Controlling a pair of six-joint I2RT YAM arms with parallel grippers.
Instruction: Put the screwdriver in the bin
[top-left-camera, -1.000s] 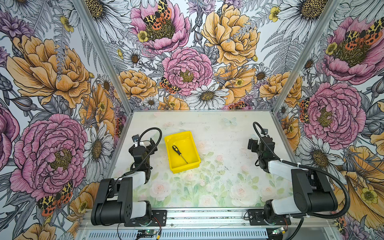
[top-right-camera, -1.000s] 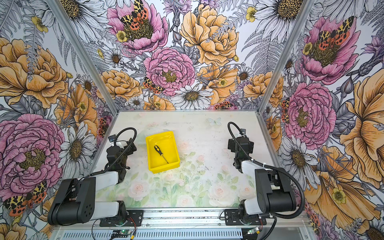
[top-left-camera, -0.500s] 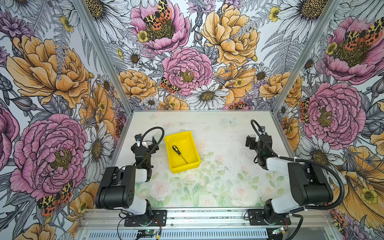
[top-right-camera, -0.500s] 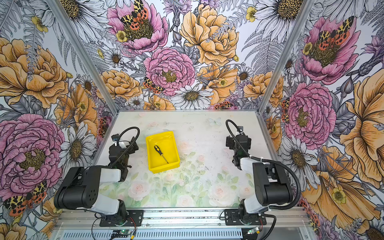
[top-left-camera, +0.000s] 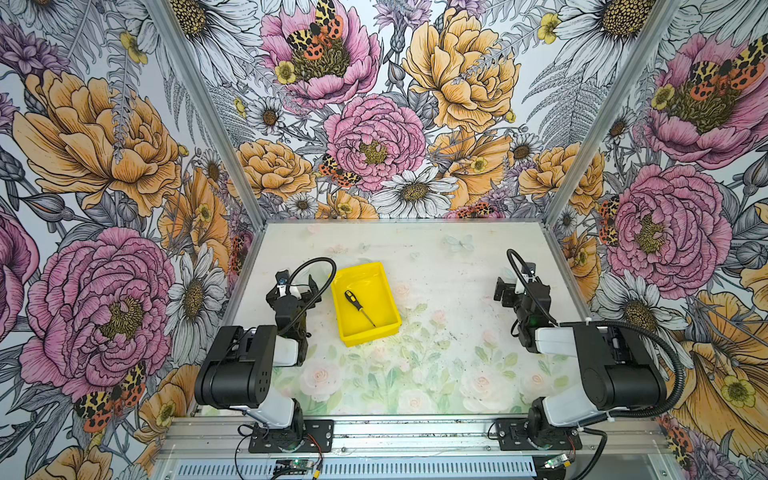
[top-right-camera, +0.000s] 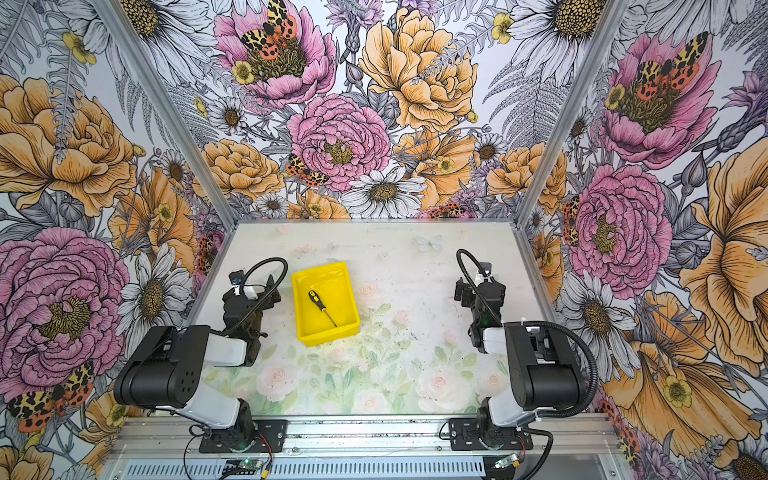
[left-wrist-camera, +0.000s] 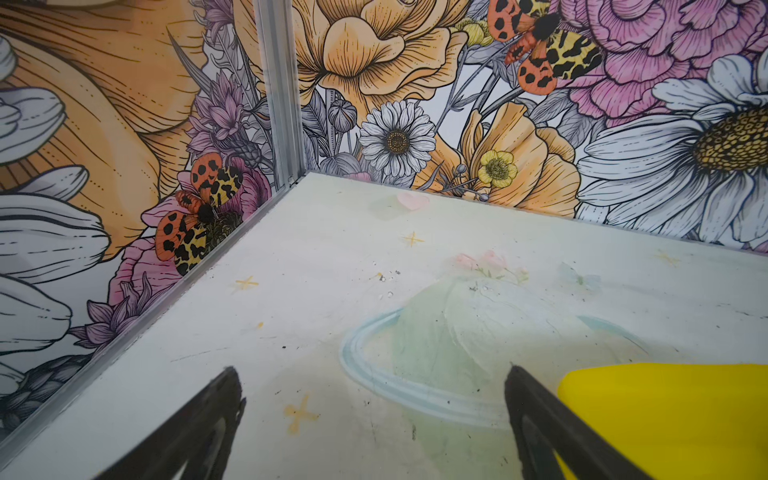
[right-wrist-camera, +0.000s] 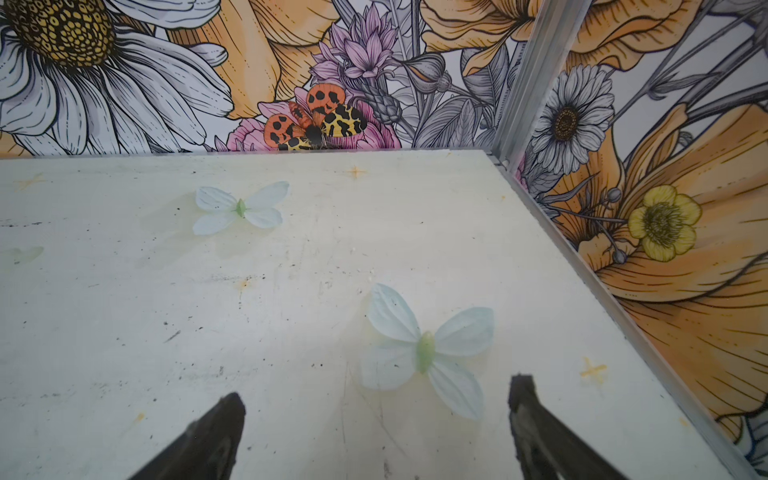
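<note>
Screwdriver (top-left-camera: 360, 308) in bin (top-left-camera: 370, 336); bin cropped in left wrist view; both jaws spread, empty.

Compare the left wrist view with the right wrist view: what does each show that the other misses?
Only the left wrist view: a corner of the yellow bin, close beside one finger of the left hand, and a pale ring print on the surface.
Only the right wrist view: two pale butterfly prints ahead of the right hand.
Both: an open, empty hand, the scuffed white table and a corner of the floral walls.
</note>
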